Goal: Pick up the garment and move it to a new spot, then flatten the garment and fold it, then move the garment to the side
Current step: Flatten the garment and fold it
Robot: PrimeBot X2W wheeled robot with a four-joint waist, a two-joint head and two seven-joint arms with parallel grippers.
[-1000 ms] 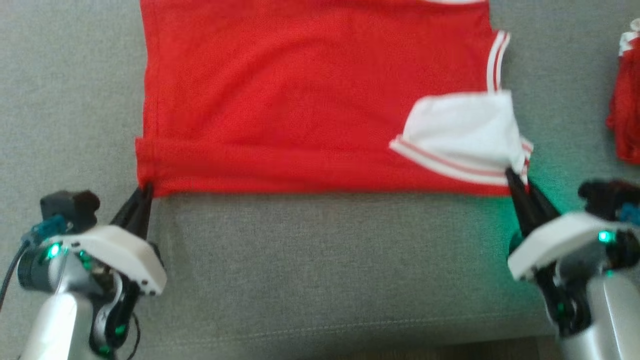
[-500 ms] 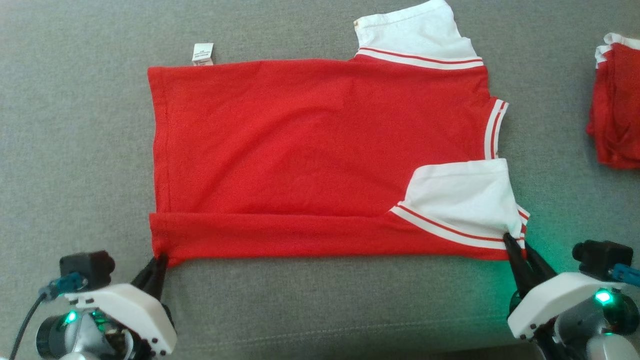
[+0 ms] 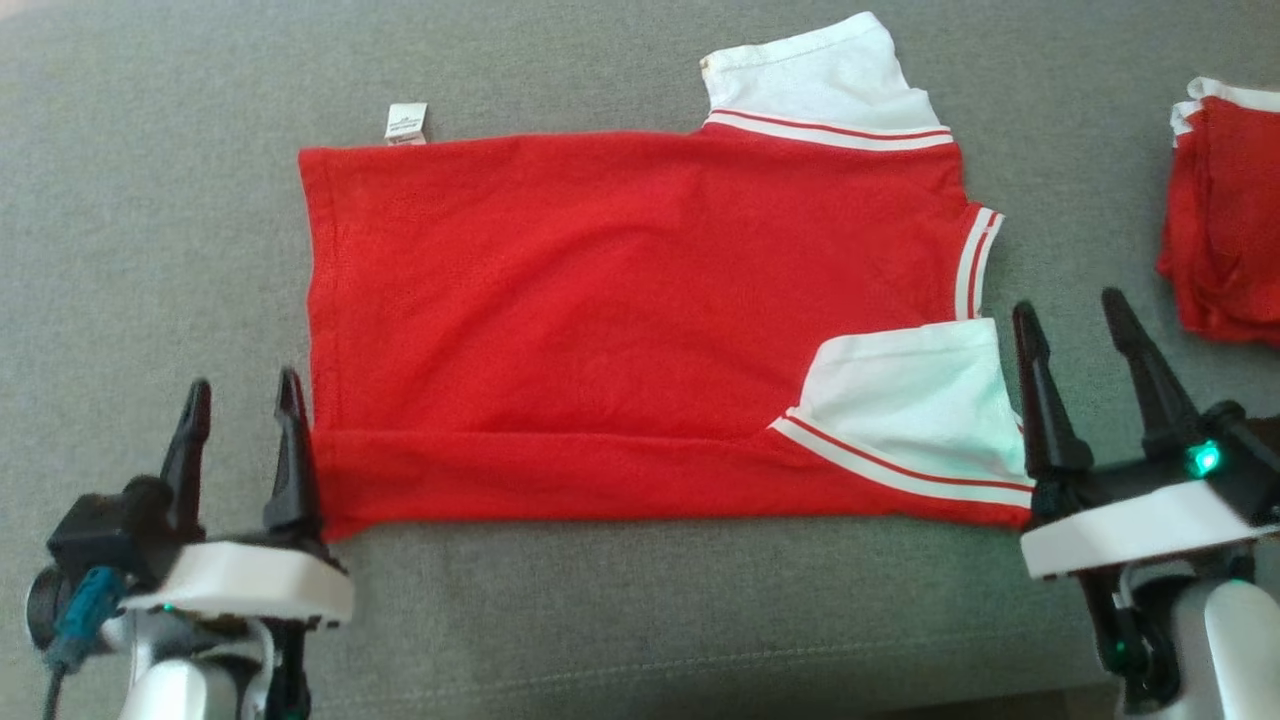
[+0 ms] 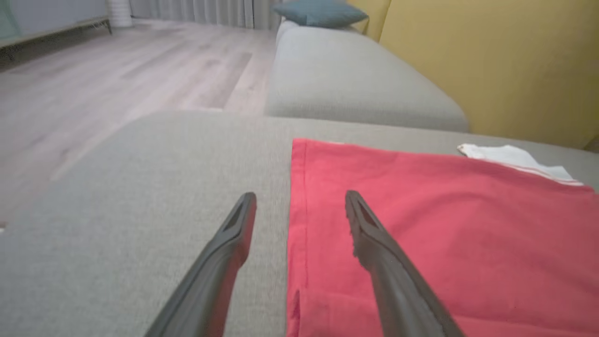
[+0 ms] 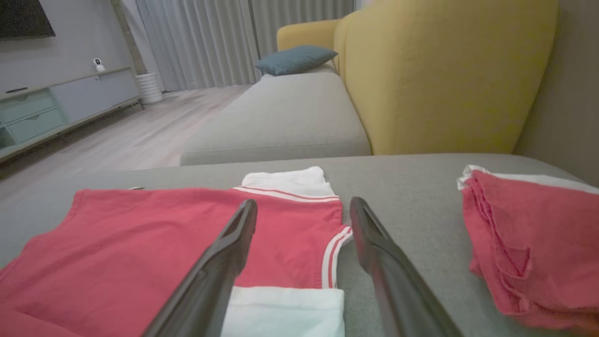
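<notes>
So the garment (image 3: 600, 320) lies flat on the couch (image 3: 640, 620) between both grippers, its near strip and sleeve already folded in. The left gripper (image 3: 245, 382) is spread wide and empty, straddling the hem; the right gripper (image 3: 1067, 302) is wide and empty, just beside the sleeve. Likely left: more folds, then moving it aside.

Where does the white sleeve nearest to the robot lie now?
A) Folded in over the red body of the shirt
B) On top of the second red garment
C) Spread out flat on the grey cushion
A: the near white sleeve lies folded onto the red shirt, inside its outline.
</notes>
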